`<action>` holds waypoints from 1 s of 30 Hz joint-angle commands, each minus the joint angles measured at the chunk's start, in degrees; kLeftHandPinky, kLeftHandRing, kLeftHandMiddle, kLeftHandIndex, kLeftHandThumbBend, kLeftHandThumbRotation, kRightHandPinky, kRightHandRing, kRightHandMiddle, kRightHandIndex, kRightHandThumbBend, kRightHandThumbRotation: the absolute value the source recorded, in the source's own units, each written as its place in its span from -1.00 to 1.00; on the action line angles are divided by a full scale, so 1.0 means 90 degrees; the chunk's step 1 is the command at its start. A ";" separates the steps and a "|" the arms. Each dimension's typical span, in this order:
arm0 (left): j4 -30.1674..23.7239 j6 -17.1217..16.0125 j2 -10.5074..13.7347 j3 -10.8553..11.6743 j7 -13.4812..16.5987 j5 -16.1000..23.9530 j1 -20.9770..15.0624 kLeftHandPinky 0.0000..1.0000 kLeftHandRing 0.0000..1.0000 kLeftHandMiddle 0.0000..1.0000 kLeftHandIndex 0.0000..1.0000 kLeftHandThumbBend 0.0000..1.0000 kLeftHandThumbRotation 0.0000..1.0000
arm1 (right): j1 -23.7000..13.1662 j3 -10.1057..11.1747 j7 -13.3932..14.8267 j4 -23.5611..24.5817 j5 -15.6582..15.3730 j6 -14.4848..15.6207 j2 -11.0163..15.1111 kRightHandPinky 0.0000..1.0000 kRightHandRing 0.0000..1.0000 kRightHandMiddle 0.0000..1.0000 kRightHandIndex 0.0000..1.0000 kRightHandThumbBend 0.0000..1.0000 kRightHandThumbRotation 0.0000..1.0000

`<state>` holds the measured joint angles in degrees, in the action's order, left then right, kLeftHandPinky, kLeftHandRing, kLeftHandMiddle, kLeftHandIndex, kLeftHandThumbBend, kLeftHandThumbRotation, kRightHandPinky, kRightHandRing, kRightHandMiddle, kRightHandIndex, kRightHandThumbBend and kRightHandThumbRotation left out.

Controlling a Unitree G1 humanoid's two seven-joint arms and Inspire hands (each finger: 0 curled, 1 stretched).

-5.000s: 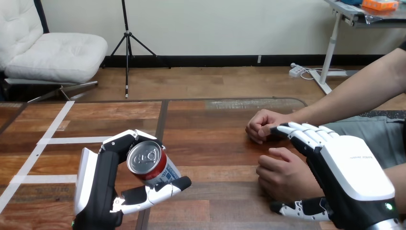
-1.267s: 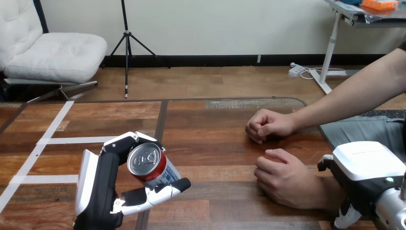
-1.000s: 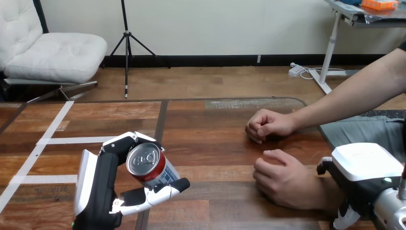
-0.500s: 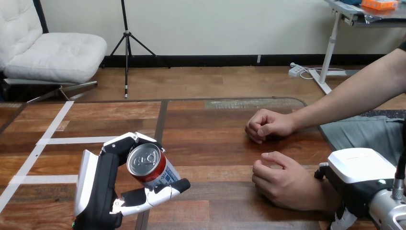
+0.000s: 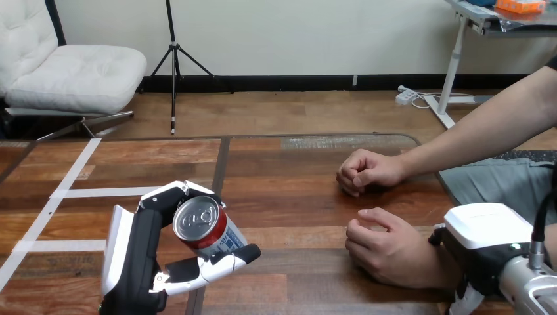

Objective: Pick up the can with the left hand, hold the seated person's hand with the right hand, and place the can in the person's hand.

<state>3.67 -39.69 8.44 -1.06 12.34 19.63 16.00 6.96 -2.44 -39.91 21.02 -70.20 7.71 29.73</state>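
Can (image 5: 204,227) clasped in left hand (image 5: 134,259); right hand (image 5: 483,240) perhaps touching person's wrist (image 5: 438,264).

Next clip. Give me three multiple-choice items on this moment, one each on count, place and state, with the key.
1. How many of the person's hands lie on the wooden table? A one; B two; C none.
2. Where is the red, silver-topped metal can? A in the robot's left hand; B standing on the table; C in the person's palm.
3. How is the person's nearer hand? A flat, palm up; B wrapped round the can; C loosely curled, back up.

Key:
1 B: a farther fist and the nearer hand both rest there.
2 A: its fingers and thumb curl round the can.
3 C: its back faces up and it holds nothing.
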 commanded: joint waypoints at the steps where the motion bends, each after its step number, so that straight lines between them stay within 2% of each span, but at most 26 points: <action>1: -0.0235 -0.0123 0.0004 0.0075 -0.0003 -0.0111 -0.0241 -0.35 -0.25 -0.17 -0.15 0.56 -1.00 | -0.0424 -0.0102 0.0130 -0.0100 -0.0027 -0.0057 0.0267 0.47 0.53 0.56 0.52 0.54 -1.00; 9: -0.0277 -0.0065 0.0004 0.0086 -0.0023 -0.0130 -0.0210 -0.36 -0.26 -0.18 -0.16 0.57 -1.00 | -0.0465 -0.0186 0.0282 -0.0295 -0.0080 -0.0085 0.0328 0.42 0.48 0.53 0.48 0.35 -1.00; 24: -0.0303 -0.0069 0.0000 0.0098 -0.0048 -0.0152 -0.0156 -0.36 -0.26 -0.18 -0.15 0.56 -1.00 | -0.0638 -0.0410 0.0313 -0.0571 -0.0227 -0.0023 0.0479 0.37 0.46 0.52 0.47 0.10 -1.00; 27: -0.0325 -0.0054 -0.0007 0.0092 -0.0066 -0.0171 -0.0138 -0.36 -0.26 -0.18 -0.15 0.56 -1.00 | -0.0645 -0.0421 0.0415 -0.0631 -0.0244 -0.0029 0.0476 0.37 0.46 0.51 0.46 0.06 -1.00; 30: -0.0296 -0.0110 -0.0022 0.0085 -0.0099 -0.0241 -0.0100 -0.35 -0.25 -0.18 -0.16 0.56 -1.00 | -0.0714 -0.0521 0.0403 -0.0756 -0.0534 0.0168 0.0434 0.35 0.43 0.49 0.44 0.06 -1.00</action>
<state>3.64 -39.68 8.43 -0.91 11.42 18.65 17.19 4.41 -6.33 -37.26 15.35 -72.44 7.61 32.28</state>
